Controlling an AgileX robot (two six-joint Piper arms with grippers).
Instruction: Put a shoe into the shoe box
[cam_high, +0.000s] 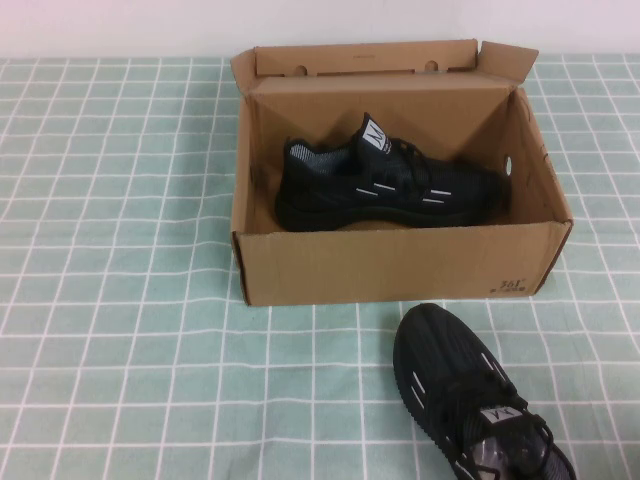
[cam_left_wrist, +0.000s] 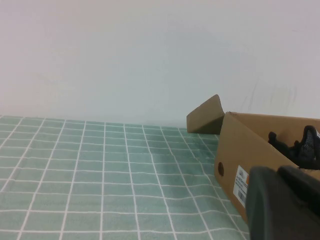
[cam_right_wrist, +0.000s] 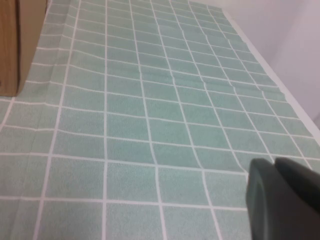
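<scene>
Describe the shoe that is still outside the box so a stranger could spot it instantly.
Find the open brown shoe box on the green checked cloth. Nearer the robot, right of its front wall, lies a black sneaker. Unlike its twin inside the box, it rests on the cloth.

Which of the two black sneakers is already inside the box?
The shoe lying lengthwise in the shoe box, toe right; the other sneaker sits on the cloth in front. Neither gripper appears overhead.

Two black knit lace-up sneakers: one (cam_high: 390, 180) inside the box, one (cam_high: 470, 400) on the cloth. One brown corrugated cardboard shoe box (cam_high: 400, 265). One green-and-white checked tablecloth (cam_high: 120, 300). Two dark grippers, left (cam_left_wrist: 282, 205) and right (cam_right_wrist: 282, 200), one in each wrist view
</scene>
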